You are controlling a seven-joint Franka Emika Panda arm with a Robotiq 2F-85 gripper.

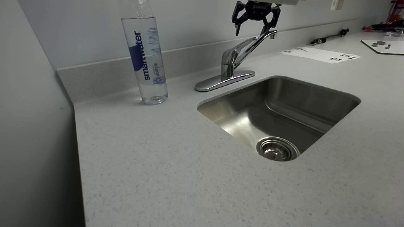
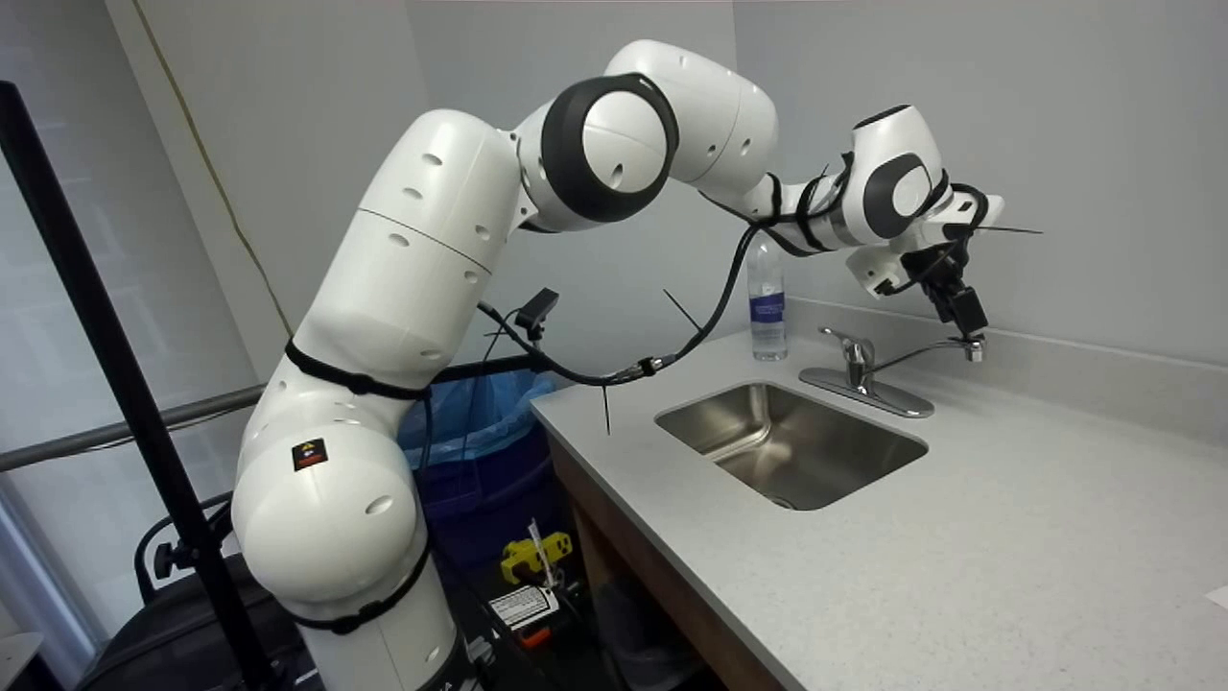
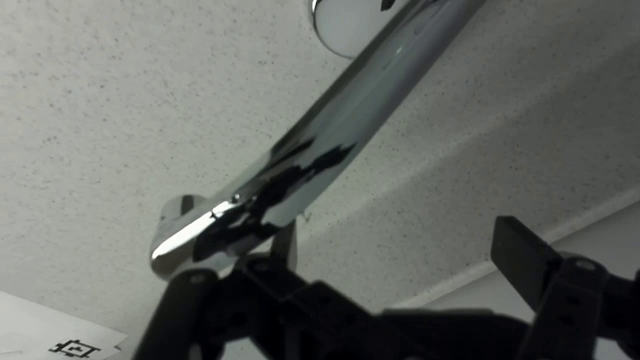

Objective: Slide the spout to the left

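Got spout [image 3: 320, 145] swung past the right end of base plate [image 1: 212, 83], slanting up, with tip [image 2: 975, 350] over counter [image 1: 142, 157] near backsplash [image 1: 189, 63]; taking left as toward bottle [image 1: 146, 60], so out across sink [image 1: 303, 94]; not done yet; have gripper [image 1: 250, 31] spread wide, clamped on nothing; see near finger [image 3: 285, 245] just beside spout by the tip, on backsplash side; can't confirm touching; see far finger [image 3: 522, 260] well apart from it; looks like lining up a push with the outer face, not a grasp.

Expect slip first; could ride up and over round, polished chrome from too little finger below spout's middle; can't judge depth, with finger end partly hidden in wrist view; could also run off the tip from pushing this far out in a straight line against an arc about base plate; needs a curved path; don't squeeze here; would probably draw near finger off spout and grab air; don't press down; could bind or bend spout instead of turning it; don't back up toward backsplash for a run-up; could knock far finger on it, with clearance unclear; watch lever [image 1: 242, 46], below far finger in an exterior view, depth gap unknown; could snag it by sweeping low and maybe start a flow; ease off late; could overshoot and, by carrying on left, clip bottle.
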